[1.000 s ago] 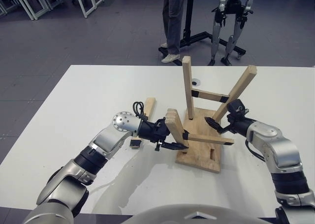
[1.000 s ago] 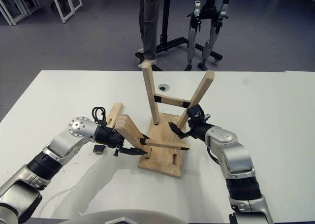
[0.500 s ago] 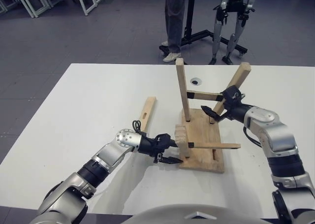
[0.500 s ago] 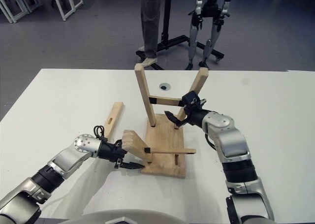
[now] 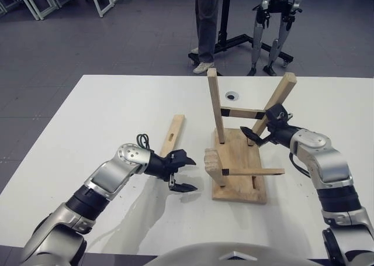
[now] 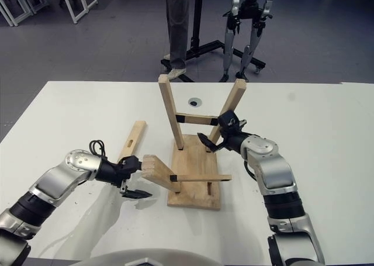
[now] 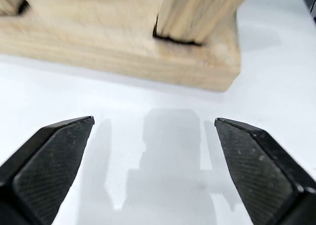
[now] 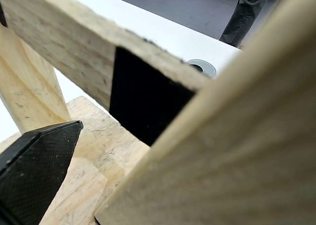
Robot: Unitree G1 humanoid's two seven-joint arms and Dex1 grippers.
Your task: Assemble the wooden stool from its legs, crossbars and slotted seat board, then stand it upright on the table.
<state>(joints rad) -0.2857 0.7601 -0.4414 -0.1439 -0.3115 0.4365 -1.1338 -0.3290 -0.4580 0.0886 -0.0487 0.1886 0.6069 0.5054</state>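
One second ago the left end effector (image 5: 190,173) was right up on the near leg (image 5: 214,163). Now it's backed off to the left and hangs just over the surface (image 5: 93,120), fingers spread wide with nothing between them. The seat board (image 5: 239,158) was lying flat then and still is. The near leg stays put on its own at the board's front edge, leaning, with its thin crossbar (image 5: 257,172) running across above the board. My read is that this piece counts as placed and the left arm is freed up for the next one, probably the loose leg (image 5: 172,134) lying on the surface just left of the board. Over at the far end, the two tall legs (image 5: 214,102) (image 5: 282,96) stand up out of the board, tied together by the other crossbar (image 5: 242,112). The right end effector (image 5: 252,135) sits partway up the right-hand one. It looks open, and the one finger I can see is clear of the wood, so it's not clamping. The stool's upside down, with plenty left to do.
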